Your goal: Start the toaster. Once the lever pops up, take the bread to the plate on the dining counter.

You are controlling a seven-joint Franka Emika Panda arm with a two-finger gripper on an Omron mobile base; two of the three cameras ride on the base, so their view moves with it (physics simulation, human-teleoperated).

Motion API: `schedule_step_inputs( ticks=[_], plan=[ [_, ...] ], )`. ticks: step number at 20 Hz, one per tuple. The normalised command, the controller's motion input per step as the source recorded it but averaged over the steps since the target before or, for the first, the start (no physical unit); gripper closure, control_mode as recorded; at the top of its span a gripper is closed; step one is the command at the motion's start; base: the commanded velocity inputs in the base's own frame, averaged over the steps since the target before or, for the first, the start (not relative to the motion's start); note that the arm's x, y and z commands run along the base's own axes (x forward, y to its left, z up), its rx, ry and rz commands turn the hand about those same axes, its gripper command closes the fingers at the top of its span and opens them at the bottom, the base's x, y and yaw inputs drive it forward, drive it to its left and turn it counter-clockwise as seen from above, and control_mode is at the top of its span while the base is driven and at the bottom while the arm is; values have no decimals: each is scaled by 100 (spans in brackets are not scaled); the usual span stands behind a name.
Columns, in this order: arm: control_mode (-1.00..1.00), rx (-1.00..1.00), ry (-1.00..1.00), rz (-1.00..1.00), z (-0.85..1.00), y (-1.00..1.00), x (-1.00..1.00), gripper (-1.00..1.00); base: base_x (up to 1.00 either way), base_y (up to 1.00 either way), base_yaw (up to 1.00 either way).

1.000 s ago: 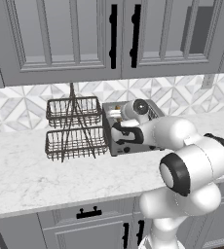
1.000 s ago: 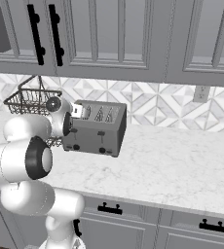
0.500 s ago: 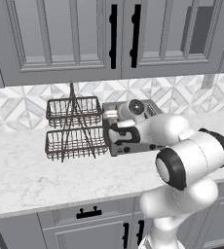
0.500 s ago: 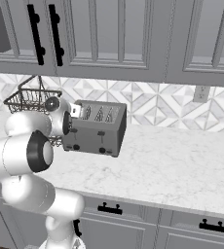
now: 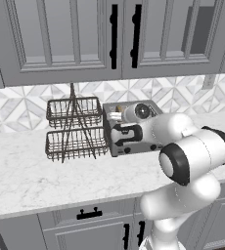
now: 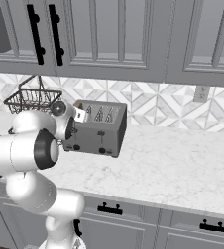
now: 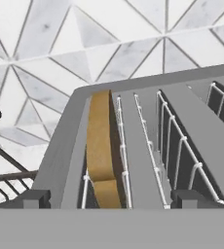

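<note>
My fingertips [image 7: 36, 198] sit spread apart, one at each lower corner of the hand view, holding nothing, and the gripper [image 7: 111, 202] hangs just above the toaster [image 7: 148, 146] top. Directly between and just beyond the tips runs the leftmost slot, with the bread [image 7: 101, 146] standing in it, its golden edge a little proud of the opening. The other slots lie off toward my right fingertip, wire guards showing, nothing in them that I can see.

Over the last second the arm has swung in: the elbow has rolled toward the toaster [image 5: 131, 129] and the hand has settled closer above its left end. From the right base camera the gripper [image 6: 77, 115] sits at that near corner of the toaster [image 6: 97, 127].

I judge this lines me up over the slice, but I cannot tell whether the lever has popped. Past the toaster, the wire basket rack [image 5: 75, 129] stands just beside it on the worktop [image 5: 31, 176].
</note>
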Motion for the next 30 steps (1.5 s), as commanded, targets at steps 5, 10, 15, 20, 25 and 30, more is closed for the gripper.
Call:
schedule_step_inputs(
  ticks=[5, 10, 15, 20, 25, 30],
  plan=[
    [-100, 0, 0, 0, 0, 3, 6, -100, 0, 0, 0],
    [-100, -1, 0, 0, 0, 37, 0, -100, 0, 0, 0],
    [-100, -2, 0, 0, 0, 33, 0, -100, 0, 0, 0],
    [-100, 0, 1, 0, 0, 13, 10, -100, 0, 0, 0],
    [-100, 0, 3, 0, 0, 26, 8, -100, 0, 0, 0],
    [-100, 0, 4, 0, 0, 30, 8, -100, 0, 0, 0]
  ],
)
